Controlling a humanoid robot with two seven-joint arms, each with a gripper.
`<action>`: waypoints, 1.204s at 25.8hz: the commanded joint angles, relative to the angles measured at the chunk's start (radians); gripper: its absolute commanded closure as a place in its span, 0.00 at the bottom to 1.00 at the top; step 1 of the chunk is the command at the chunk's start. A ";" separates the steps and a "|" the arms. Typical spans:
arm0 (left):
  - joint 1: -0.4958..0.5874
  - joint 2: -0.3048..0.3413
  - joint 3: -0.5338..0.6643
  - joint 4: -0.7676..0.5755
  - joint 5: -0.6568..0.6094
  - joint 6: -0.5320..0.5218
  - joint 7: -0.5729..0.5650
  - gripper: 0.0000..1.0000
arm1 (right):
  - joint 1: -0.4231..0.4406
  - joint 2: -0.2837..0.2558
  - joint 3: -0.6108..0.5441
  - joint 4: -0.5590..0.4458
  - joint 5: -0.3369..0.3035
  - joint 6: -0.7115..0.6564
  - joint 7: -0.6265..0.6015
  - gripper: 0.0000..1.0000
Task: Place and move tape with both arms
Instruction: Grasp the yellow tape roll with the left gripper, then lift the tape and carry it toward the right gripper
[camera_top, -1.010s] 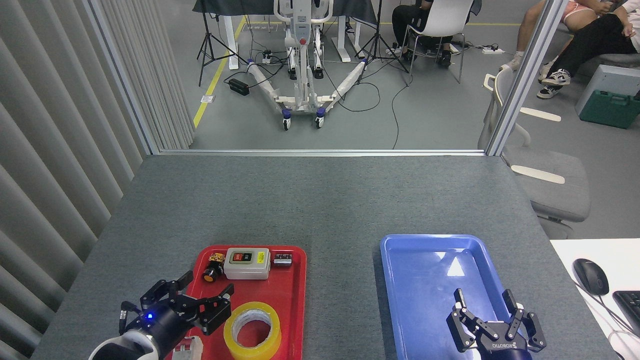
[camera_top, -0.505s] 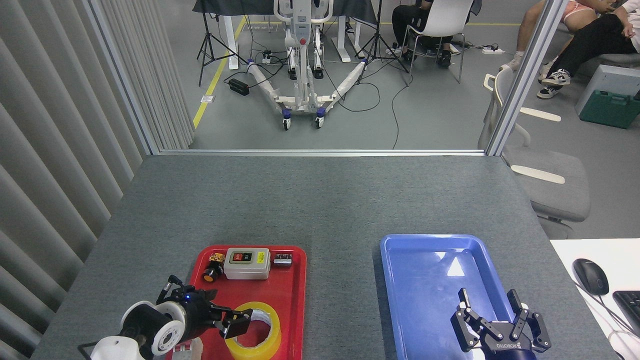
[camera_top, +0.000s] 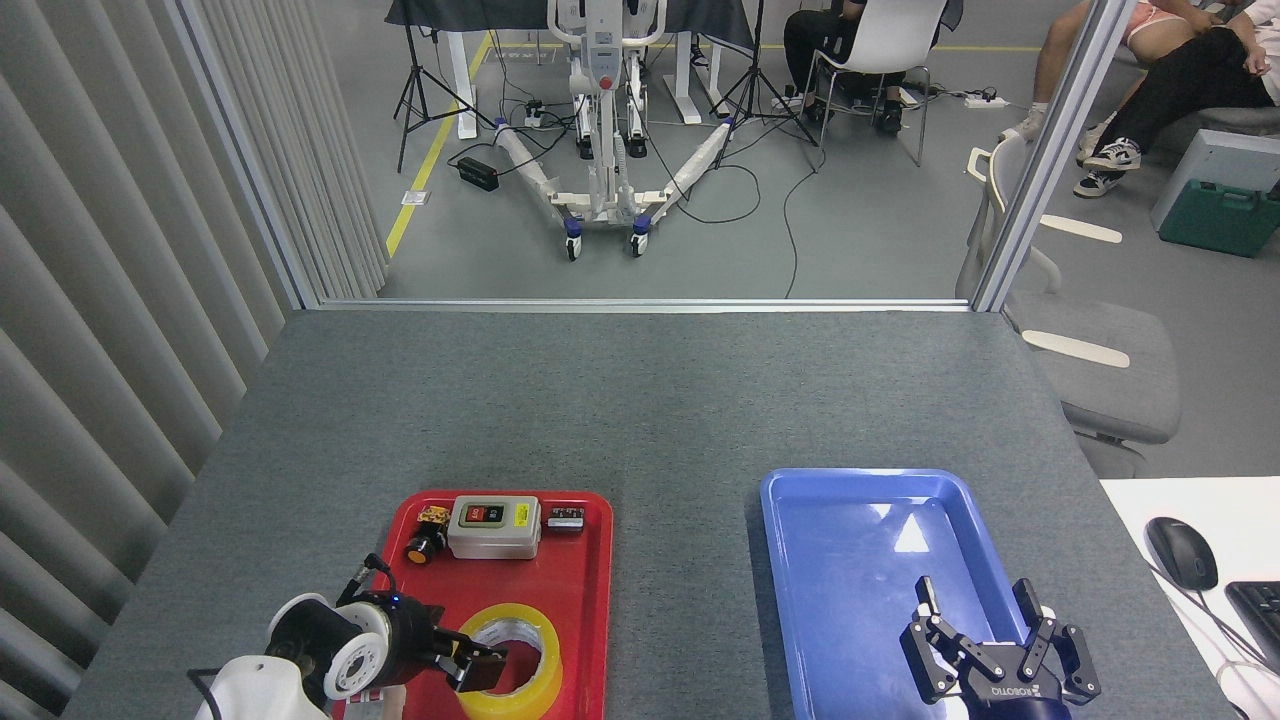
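The tape (camera_top: 547, 662), a wide yellow roll with a whitish core, lies flat at the near end of the red tray (camera_top: 575, 590). My left gripper (camera_top: 480, 664) comes in from the left and lies sideways over the roll's left wall. Its dark fingers (camera_top: 484, 676) reach into the core hole, and I cannot make out how far apart they stand. My right gripper (camera_top: 985, 628) hovers open over the near part of the blue tray (camera_top: 850, 520), fingers spread and pointing away from me, holding nothing.
On the far end of the red tray sit a grey switch box (camera_top: 493, 527), a small black and yellow button (camera_top: 426, 542) and a small black part (camera_top: 565, 518). A white desk with a mouse (camera_top: 1180, 552) borders the table's right edge.
My left gripper has swung from beside the tape onto its left wall, wrist turning sideways and fingers now reaching into the core. My right gripper has barely moved.
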 joint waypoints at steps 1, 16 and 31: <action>-0.014 -0.001 -0.003 0.026 -0.001 0.004 -0.022 0.27 | 0.000 0.000 0.001 0.006 0.000 0.001 -0.001 0.00; -0.058 -0.018 0.043 0.085 0.297 -0.197 -0.005 1.00 | 0.000 -0.003 0.005 0.007 0.000 0.003 -0.001 0.01; -0.041 -0.223 0.048 0.252 0.846 -0.358 0.101 1.00 | 0.037 -0.069 0.011 -0.017 0.002 -0.620 -0.146 0.01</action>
